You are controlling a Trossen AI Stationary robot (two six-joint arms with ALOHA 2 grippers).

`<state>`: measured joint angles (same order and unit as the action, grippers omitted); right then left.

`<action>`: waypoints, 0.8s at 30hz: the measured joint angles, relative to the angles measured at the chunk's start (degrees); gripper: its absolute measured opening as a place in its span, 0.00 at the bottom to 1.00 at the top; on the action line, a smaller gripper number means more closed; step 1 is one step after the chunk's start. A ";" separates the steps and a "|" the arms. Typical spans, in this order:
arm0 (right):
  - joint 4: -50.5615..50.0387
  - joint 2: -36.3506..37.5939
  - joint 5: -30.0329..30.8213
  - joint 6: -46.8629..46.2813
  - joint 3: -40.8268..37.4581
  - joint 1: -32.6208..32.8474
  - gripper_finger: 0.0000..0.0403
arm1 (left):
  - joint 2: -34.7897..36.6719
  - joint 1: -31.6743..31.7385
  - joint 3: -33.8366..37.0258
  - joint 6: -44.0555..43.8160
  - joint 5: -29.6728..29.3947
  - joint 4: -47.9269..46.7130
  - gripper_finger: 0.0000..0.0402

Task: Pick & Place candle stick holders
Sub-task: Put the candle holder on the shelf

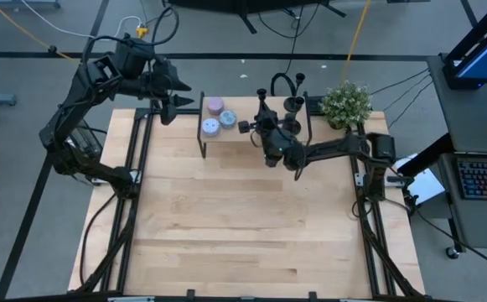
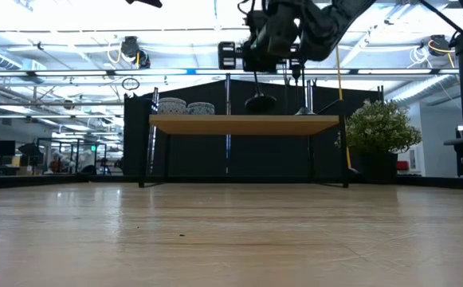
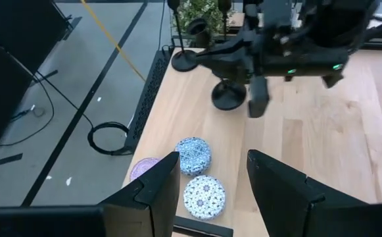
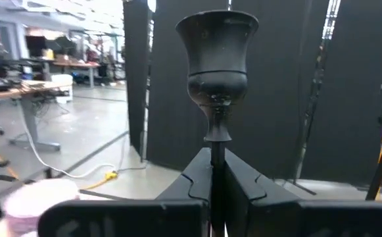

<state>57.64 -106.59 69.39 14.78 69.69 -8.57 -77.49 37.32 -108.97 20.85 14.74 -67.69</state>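
A black candle stick holder with a goblet cup stands upright in my right gripper, which is shut on it over the far shelf. Its round base hangs just above the shelf top. Two more black holders stand on their bases on the shelf's right part; one shows in the low view. My left gripper is open and empty just off the shelf's left end, beside the candle tins. My right gripper pinches the holder's thin stem between its two fingers, just below the cup. The fingers come about level, from the table's near side, and lie across the stem. The holder stays upright, its base lifted a little clear of the shelf.
Three round patterned tins sit on the shelf's left part. A small potted plant stands at the shelf's right end. Bare wooden table lies in front of the shelf.
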 joint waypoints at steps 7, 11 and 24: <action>-0.84 -0.55 -0.47 -3.91 0.00 -2.56 0.01 | 0.00 0.00 0.00 0.17 0.04 -0.34 0.46; -0.75 -1.09 -0.39 -4.02 -0.02 -3.14 0.01 | 0.00 0.00 0.00 1.18 0.04 -0.32 0.46; -0.21 -3.15 -0.82 -6.22 -0.01 -6.69 0.02 | 0.00 0.00 0.00 2.53 0.02 0.12 0.46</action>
<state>57.44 -109.74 68.57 8.56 69.68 -15.27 -77.49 37.32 -108.97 23.38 14.76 -67.57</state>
